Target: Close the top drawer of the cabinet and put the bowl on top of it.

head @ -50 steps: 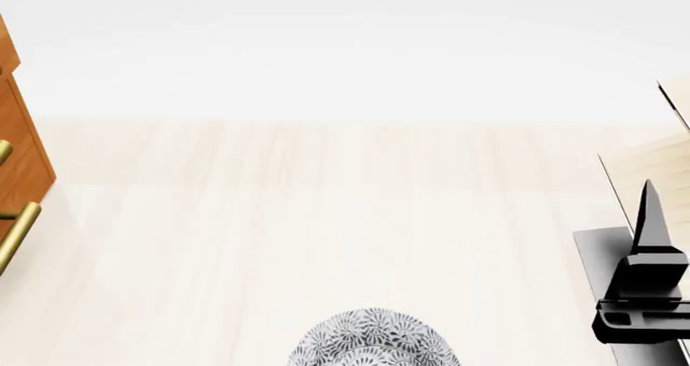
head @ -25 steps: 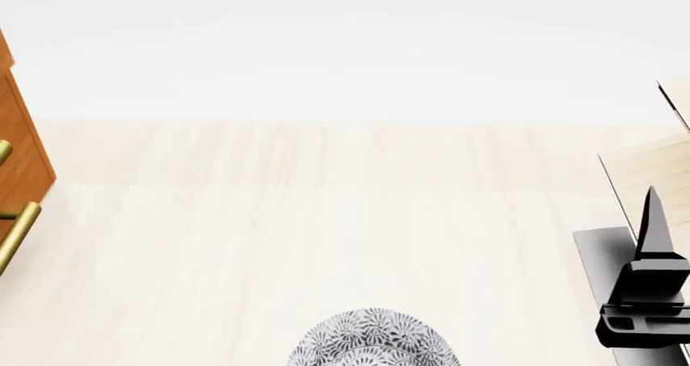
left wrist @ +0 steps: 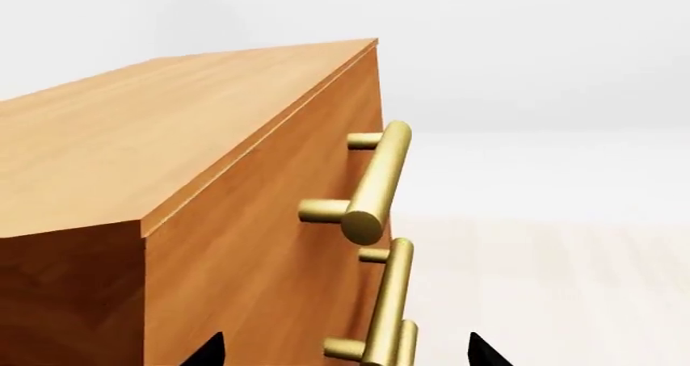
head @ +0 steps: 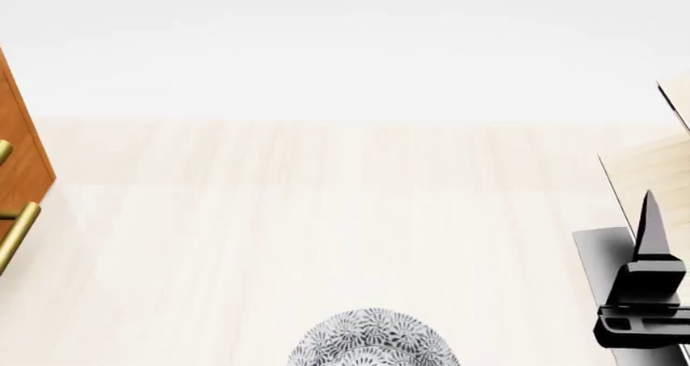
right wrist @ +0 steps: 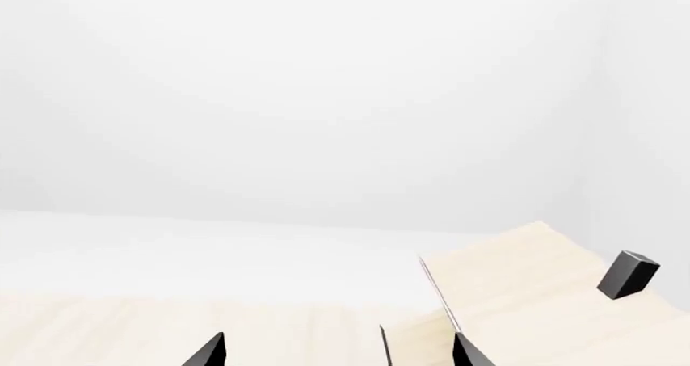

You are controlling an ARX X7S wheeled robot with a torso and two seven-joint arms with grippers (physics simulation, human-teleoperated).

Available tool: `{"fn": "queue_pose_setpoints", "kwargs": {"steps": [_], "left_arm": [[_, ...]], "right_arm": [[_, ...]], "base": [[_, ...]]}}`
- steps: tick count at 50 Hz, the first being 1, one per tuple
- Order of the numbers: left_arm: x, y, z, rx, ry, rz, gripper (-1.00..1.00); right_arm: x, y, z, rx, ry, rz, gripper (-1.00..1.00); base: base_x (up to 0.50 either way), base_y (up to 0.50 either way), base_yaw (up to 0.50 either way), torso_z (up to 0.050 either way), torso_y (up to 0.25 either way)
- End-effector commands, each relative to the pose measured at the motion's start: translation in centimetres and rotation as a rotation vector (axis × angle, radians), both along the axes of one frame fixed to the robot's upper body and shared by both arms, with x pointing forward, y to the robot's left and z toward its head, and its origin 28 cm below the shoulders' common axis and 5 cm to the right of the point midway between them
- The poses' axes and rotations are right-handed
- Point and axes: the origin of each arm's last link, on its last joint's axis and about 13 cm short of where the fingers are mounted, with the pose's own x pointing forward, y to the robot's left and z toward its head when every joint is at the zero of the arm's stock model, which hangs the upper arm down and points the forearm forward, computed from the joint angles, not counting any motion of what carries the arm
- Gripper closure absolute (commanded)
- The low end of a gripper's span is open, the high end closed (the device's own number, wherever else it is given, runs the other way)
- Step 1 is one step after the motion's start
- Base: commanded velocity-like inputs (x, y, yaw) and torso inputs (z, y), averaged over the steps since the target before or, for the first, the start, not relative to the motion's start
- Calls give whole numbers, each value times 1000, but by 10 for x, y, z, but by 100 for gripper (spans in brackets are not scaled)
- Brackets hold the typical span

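Top drawer (left wrist: 313,180) of the cabinet (left wrist: 161,148): front sits flush with the drawer fronts below it in the left wrist view, no gap visible, so it looks closed. Brass bar handle (left wrist: 376,184) sticks out from the front on two posts, with a second, similar handle (left wrist: 389,301) right below it on the lower drawer. Cabinet top is flat orange-brown wood, bare in what shows. In the head view only a sliver of the cabinet (head: 24,148) shows at the left edge, with bits of brass handle (head: 16,233) beside it.

Bowl (head: 372,342): at the bottom edge of the head view, centre, cropped, sitting on the pale wood table (head: 323,220). Black-and-white speckled pattern visible. Well apart from the cabinet, nothing touching it.

Left gripper (left wrist: 345,351): only two dark fingertips (left wrist: 205,351) show at the picture's edge in the left wrist view, jaws spread wide, nothing between them except the view of the lower handle further off. Whether it touches the cabinet can't be told.

Right gripper (right wrist: 336,350): two dark tips in the right wrist view, jaws spread, holding nothing. In the head view it (head: 647,277) sits at the right edge, over a grey slab (head: 599,253), near pale wood panels (head: 652,168). A small dark block (right wrist: 628,273) lies on a pale panel in the right wrist view.
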Motion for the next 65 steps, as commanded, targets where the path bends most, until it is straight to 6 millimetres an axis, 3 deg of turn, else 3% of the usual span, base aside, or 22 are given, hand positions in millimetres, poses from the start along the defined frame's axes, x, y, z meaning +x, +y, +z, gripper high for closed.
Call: {"fn": "queue_pose_setpoints", "kwargs": {"steps": [1, 10, 23, 49, 65], "left_arm": [[1, 7, -2, -13, 1, 107, -100], [5, 9, -1, 8, -21, 210, -100], [2, 9, -2, -15, -14, 227, -100], [-2, -1, -4, 55, 0, 114, -100], [-19, -27, 0, 76, -18, -32, -100]], "right_arm": [[1, 1, -1, -4, 3, 0, -100], [1, -1, 0, -7, 6, -7, -100], [0, 0, 0, -6, 3, -7, -100], [3, -2, -7, -7, 12, -7, -100], [4, 1, -11, -6, 26, 5, -100]], "base": [[13, 3, 0, 0, 0], [3, 3, 1, 0, 0], [1, 2, 1, 0, 0], [0, 0, 0, 0, 0], [0, 0, 0, 0, 0]]}}
